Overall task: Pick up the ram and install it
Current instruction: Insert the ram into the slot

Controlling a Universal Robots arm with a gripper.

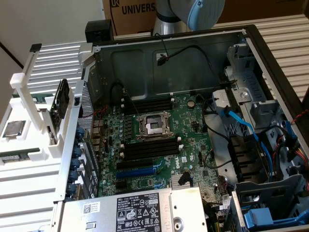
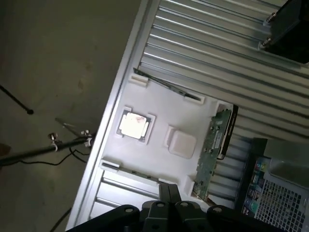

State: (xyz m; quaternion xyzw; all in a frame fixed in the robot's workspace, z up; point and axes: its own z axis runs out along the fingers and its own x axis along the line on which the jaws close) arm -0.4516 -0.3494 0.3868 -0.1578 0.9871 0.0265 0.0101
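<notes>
Sitting open in the exterior view, the computer case (image 1: 135, 63) shows its green motherboard (image 1: 193, 125). The white tray (image 2: 164, 104) lies just beside it on the exterior view's left. The gripper (image 2: 169, 189) hangs over the tray, fingers pressed together, holding nothing, near one end of the ram (image 2: 214, 152); the ram leans on edge at the tray side closest to the case, not yet in a slot, and the square silver processor chip (image 2: 135, 124) lies flat near the tray edge farthest from the case, apart from it.
</notes>
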